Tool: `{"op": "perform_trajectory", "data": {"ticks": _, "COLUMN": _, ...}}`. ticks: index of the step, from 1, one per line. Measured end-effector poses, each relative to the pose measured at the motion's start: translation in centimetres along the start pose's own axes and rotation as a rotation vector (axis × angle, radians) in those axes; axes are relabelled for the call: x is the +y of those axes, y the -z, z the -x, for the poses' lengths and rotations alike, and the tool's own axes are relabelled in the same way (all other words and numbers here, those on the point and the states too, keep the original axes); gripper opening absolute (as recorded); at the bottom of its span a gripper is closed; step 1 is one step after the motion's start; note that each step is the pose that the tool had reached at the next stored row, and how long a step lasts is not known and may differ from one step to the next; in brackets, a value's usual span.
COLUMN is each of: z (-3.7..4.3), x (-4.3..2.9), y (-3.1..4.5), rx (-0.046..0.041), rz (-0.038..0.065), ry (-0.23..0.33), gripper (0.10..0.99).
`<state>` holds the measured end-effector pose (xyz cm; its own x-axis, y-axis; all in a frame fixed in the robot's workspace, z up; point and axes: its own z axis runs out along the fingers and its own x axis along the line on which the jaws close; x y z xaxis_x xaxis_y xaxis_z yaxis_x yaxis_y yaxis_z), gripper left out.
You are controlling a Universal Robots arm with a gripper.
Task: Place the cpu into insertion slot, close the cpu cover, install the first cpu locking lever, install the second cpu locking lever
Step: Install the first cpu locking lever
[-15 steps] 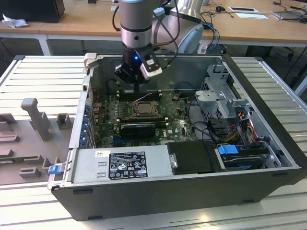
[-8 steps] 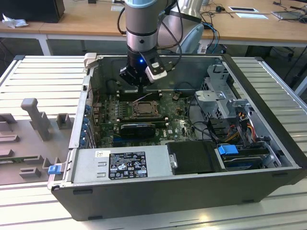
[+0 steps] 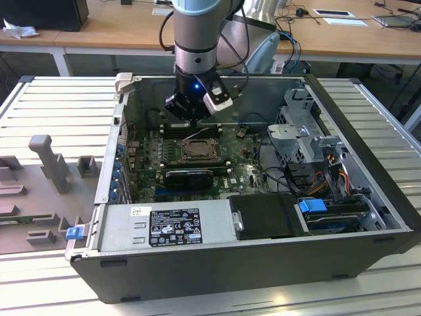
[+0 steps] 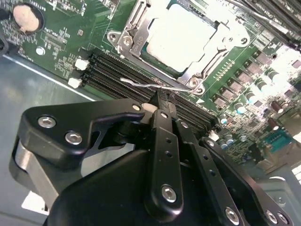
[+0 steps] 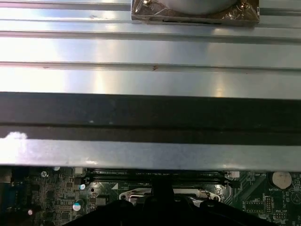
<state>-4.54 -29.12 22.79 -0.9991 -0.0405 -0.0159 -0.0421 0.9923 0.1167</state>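
Holding: nothing, gripper (image 4: pixel 160 100) fingers pinched together by a thin lever (image 4: pixel 141 84), middle of frame.
Chip: cpu (image 4: pixel 181 35) sits under cpu cover (image 4: pixel 207 59), top.

The exterior view is evenly lit and fairly sharp; the inside of the case (image 3: pixel 263 197) is darker, and a small blue light (image 3: pixel 195 86) glows on the arm. In the second wrist view strong glare washes out the cpu (image 4: pixel 181 35) in the upper middle and the board (image 4: pixel 263 70) at the right, while the gripper (image 4: pixel 162 101) in the lower half is dark and slightly soft. In the first wrist view the metal panel (image 5: pixel 150 80) shines with bright bands and the lower edge is in shadow.
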Motion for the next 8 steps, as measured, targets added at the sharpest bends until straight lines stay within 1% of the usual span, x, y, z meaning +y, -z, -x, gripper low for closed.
{"op": "perform_trajectory", "data": {"ticks": 2, "z": 0.12, "x": 0.01, "y": -0.04, "rx": 0.0001, "rz": 0.0, "ry": 0.002, "gripper": 0.106}}
{"op": "perform_trajectory", "data": {"ticks": 3, "z": 0.43, "x": 0.05, "y": -0.05, "rx": 0.0003, "rz": 0.0, "ry": 0.002, "gripper": 0.106}}
{"op": "perform_trajectory", "data": {"ticks": 6, "z": 1.01, "x": 0.14, "y": -0.11, "rx": 0.0003, "rz": 0.0, "ry": 0.002, "gripper": 0.106}}
{"op": "perform_trajectory", "data": {"ticks": 8, "z": 1.23, "x": 0.19, "y": -0.38, "rx": 0.0005, "rz": 0.0, "ry": 0.005, "gripper": 0.106}}
